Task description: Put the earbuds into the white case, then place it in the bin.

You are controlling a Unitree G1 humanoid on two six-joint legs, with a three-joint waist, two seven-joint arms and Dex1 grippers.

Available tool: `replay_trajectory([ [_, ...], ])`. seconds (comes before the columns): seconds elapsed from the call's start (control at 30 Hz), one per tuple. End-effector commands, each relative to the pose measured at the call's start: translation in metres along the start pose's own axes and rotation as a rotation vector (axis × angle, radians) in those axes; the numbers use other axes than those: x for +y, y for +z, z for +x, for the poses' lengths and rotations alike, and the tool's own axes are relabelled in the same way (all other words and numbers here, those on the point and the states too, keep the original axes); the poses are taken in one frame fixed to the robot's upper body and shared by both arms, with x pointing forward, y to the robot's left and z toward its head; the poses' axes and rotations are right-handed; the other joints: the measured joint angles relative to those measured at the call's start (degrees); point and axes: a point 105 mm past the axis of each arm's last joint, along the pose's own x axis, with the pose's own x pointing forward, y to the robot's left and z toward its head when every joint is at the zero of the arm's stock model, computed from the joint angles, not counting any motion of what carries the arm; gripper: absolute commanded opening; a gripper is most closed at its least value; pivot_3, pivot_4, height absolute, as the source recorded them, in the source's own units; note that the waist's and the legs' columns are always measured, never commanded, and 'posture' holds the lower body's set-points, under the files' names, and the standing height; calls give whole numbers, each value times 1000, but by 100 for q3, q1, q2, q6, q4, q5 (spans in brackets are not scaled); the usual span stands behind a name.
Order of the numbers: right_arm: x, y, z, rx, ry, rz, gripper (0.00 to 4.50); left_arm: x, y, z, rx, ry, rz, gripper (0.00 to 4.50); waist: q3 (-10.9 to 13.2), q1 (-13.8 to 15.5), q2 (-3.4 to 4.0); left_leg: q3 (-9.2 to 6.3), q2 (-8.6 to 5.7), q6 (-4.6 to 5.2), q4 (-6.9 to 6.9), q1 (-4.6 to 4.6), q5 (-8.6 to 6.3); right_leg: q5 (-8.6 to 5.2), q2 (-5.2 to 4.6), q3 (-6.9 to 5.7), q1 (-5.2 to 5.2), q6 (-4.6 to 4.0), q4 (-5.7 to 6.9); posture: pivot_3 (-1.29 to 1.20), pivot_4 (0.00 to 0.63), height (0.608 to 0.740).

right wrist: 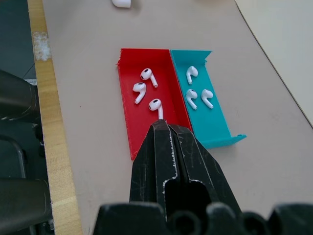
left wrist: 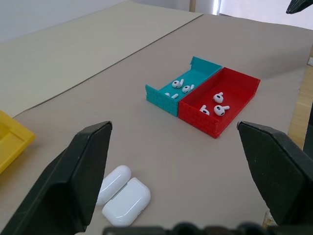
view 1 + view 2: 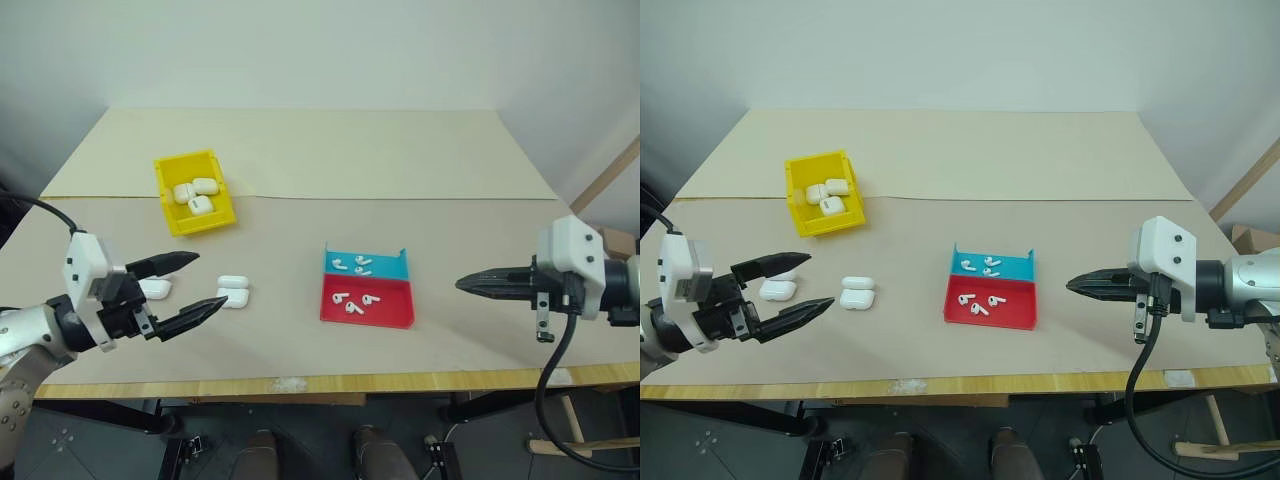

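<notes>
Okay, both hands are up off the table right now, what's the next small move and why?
Probably lower the open left hand onto the nearer white case lying open on the table. The earbuds are loose in the red-and-blue tray, the right hand is shut and empty, and no case on the table is held, so grasping one likely comes first.
</notes>
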Motion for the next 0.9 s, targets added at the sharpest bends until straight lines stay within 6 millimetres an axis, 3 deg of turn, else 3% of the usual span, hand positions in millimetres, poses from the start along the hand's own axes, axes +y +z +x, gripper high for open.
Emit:
replay_trajectory([
  [0.03, -2, 11, -7, -4, -23, -52, 0, -5, 11, -4, -31, -36, -15, 4462, 0, -1, 0, 0, 0, 0, 0, 0, 0, 0, 0, 0, 0, 0, 0, 0, 150, 740],
  [0.43, -2, 10, -7, -7, -19, -53, 0, -7, 9, -3, -17, -7, 30, 4462, 0, -2, 0, 1, 0, 0, 0, 1, 0, 0, 0, 1, 0, 0, 0, 0, 150, 740],
  [0.9, -10, 10, -8, -4, -26, -56, 0, -12, 3, -19, 4, 61, 45, 4462, 0, -15, 1, 2, 1, 0, 0, 2, 0, 0, 0, 2, 1, 0, 0, 0, 150, 740],
])
